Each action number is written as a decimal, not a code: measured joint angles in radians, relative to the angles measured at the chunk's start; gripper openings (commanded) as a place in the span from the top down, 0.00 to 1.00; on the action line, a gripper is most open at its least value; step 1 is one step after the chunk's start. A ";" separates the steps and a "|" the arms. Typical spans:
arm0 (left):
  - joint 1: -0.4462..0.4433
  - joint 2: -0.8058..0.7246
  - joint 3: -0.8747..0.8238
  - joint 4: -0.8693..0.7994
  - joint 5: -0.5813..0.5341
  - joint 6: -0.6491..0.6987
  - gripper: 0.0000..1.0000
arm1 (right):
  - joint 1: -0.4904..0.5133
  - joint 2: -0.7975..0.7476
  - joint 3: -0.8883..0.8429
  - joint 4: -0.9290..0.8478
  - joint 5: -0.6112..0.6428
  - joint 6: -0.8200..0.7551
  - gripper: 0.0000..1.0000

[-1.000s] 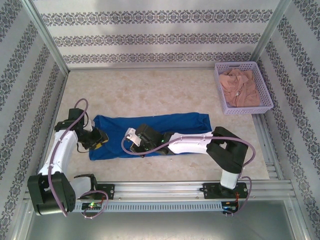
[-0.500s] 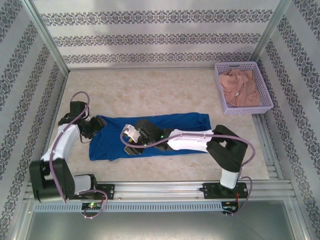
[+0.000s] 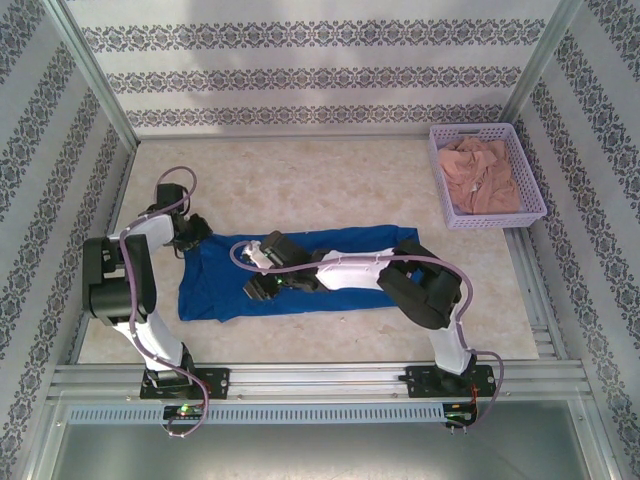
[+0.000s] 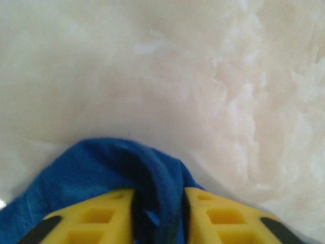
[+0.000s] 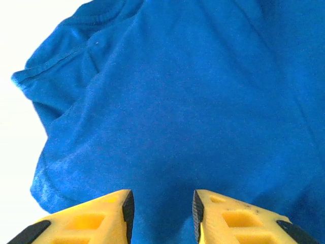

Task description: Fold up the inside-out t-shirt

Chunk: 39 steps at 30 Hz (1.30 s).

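Note:
The inside-out t-shirt (image 3: pixel 350 240) is royal blue and lies stretched left to right across the middle of the pale table (image 3: pixel 300 180). My left gripper (image 3: pixel 192 232) is at the shirt's far left corner. In the left wrist view that gripper (image 4: pixel 158 216) is shut on a raised fold of the t-shirt (image 4: pixel 101 162), blue cloth filling the gap between the yellow fingers (image 4: pixel 91 218). My right gripper (image 3: pixel 258 285) sits over the left half of the shirt. The right wrist view shows it (image 5: pixel 162 208) open, jaws apart just above flat t-shirt cloth (image 5: pixel 177 101), with a hemmed edge at upper left.
A lilac basket (image 3: pixel 444 187) at the back right holds a pinkish-beige garment (image 3: pixel 487 175). Patterned walls enclose the table on three sides. A metal rail (image 3: pixel 320 375) runs along the near edge. Bare tabletop lies behind the shirt.
My left gripper has travelled from the shirt's near left side to its far left corner and closed on the cloth. The right gripper opened and edged left as its arm swung left.

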<state>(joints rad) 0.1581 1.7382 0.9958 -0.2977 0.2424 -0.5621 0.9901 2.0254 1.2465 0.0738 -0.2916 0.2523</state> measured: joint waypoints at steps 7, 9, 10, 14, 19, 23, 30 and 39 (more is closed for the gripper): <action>0.000 0.019 0.047 0.001 -0.017 0.012 0.89 | -0.046 0.003 0.008 -0.038 0.013 0.028 0.61; 0.000 0.019 0.064 0.001 -0.019 0.012 0.86 | -0.064 0.001 0.008 -0.046 0.010 0.033 0.60; 0.000 0.019 0.068 0.003 -0.019 0.012 0.85 | -0.077 -0.003 0.008 -0.049 0.008 0.034 0.60; 0.000 0.021 0.070 0.004 -0.019 0.012 0.79 | -0.139 -0.030 0.007 -0.058 -0.003 0.042 0.60; 0.000 0.026 0.070 0.004 -0.015 0.013 0.77 | -0.243 -0.056 0.006 -0.076 -0.006 0.068 0.62; 0.000 0.032 0.073 0.003 -0.014 0.020 0.84 | -0.325 -0.056 0.003 -0.125 -0.001 0.091 0.64; 0.000 0.051 0.093 0.003 -0.015 0.032 0.89 | -0.424 -0.029 0.003 -0.221 0.020 0.138 0.68; 0.001 0.053 0.118 0.003 -0.040 0.035 0.94 | -0.450 -0.009 0.021 -0.283 0.049 0.169 0.71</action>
<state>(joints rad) 0.1593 1.7908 1.1137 -0.2943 0.2028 -0.5270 0.5400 2.0163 1.2675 -0.2089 -0.2428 0.4210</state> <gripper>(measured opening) 0.075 0.297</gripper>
